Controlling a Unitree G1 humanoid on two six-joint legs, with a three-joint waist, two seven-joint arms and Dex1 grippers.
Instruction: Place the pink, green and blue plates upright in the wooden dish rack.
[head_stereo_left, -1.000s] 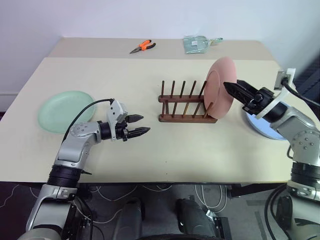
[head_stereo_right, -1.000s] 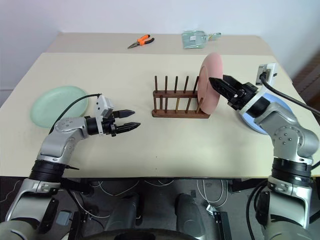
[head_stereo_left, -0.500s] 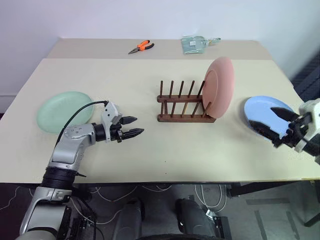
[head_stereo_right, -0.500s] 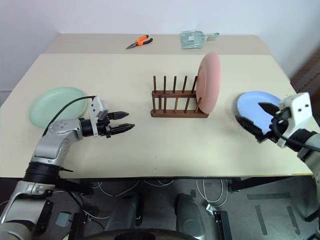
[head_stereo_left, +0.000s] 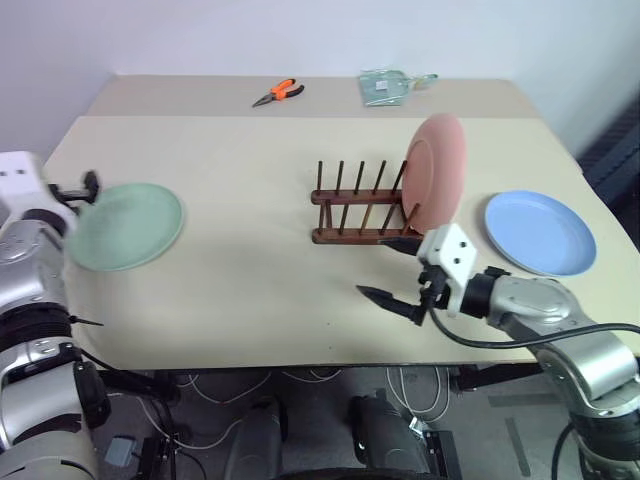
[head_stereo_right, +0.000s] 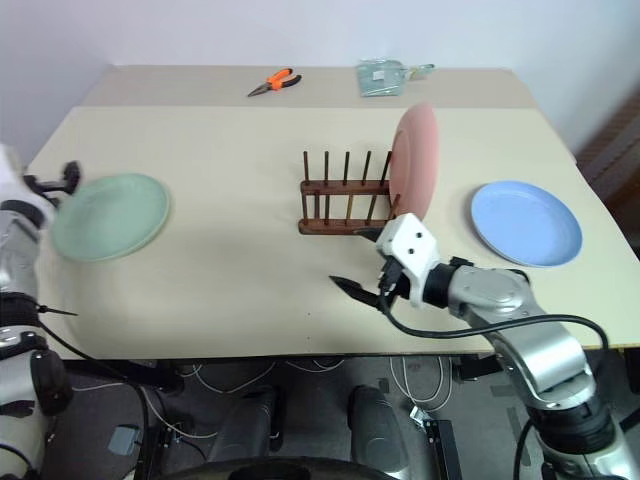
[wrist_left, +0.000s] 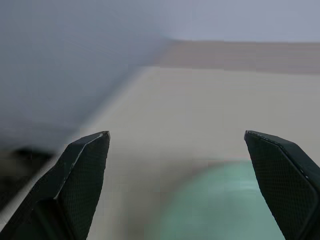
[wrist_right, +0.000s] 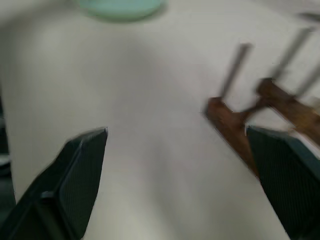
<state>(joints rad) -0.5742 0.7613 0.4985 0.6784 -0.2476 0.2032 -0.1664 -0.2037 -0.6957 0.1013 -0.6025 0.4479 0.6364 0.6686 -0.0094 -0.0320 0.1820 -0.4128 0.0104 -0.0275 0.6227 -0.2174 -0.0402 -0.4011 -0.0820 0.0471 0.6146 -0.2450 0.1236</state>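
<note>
Over at the left edge of the frame my left claw (head_stereo_left: 88, 184) sits spread wide and empty beside the green plate (head_stereo_left: 125, 224), so closing now I'd pinch only air, with pink plate (head_stereo_left: 436, 174) already racked and right claw (head_stereo_left: 392, 270) open too.

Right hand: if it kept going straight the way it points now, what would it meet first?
The right hand, open, points left across bare table, just below level. It would likely touch the tabletop before reaching the green plate, though depth is hard to judge.
</note>
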